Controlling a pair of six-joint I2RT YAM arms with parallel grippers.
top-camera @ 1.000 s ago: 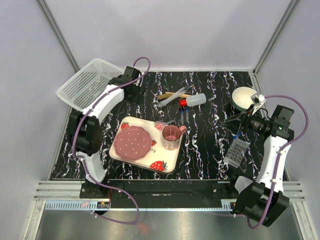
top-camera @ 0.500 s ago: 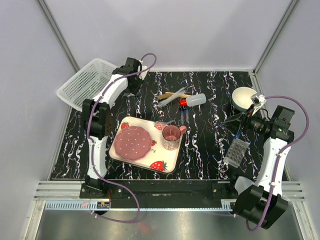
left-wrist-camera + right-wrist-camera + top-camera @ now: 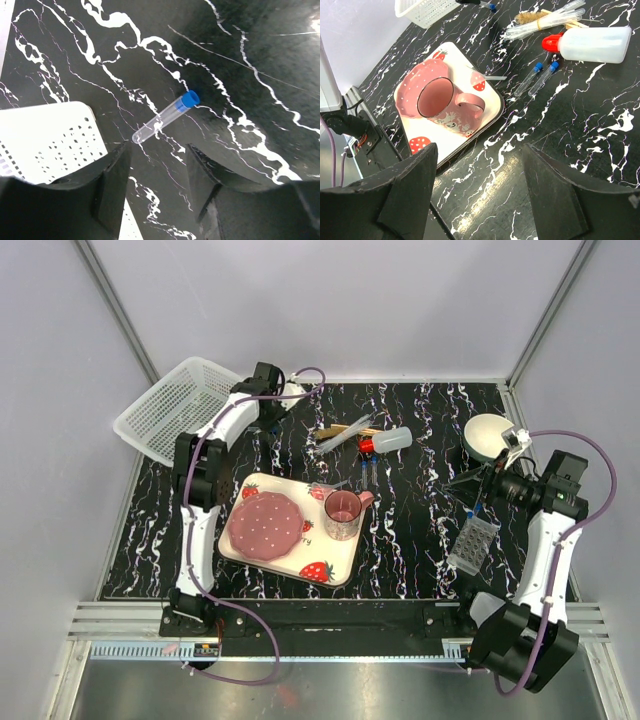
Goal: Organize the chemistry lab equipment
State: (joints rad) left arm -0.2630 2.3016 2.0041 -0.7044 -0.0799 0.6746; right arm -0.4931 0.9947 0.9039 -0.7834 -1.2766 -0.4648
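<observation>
Left claw (image 3: 155,155): spread, empty, over the dark marbled surface (image 3: 260,75) just beside the white basket (image 3: 50,135). One blue-capped clear tube (image 3: 165,116) lies loose ahead of it. Right claw (image 3: 479,160): spread, empty. Red-capped bottle (image 3: 595,44) and paired tubes (image 3: 537,79): mid-surface. Perforated rack (image 3: 473,543): right side, near the right arm.
</observation>
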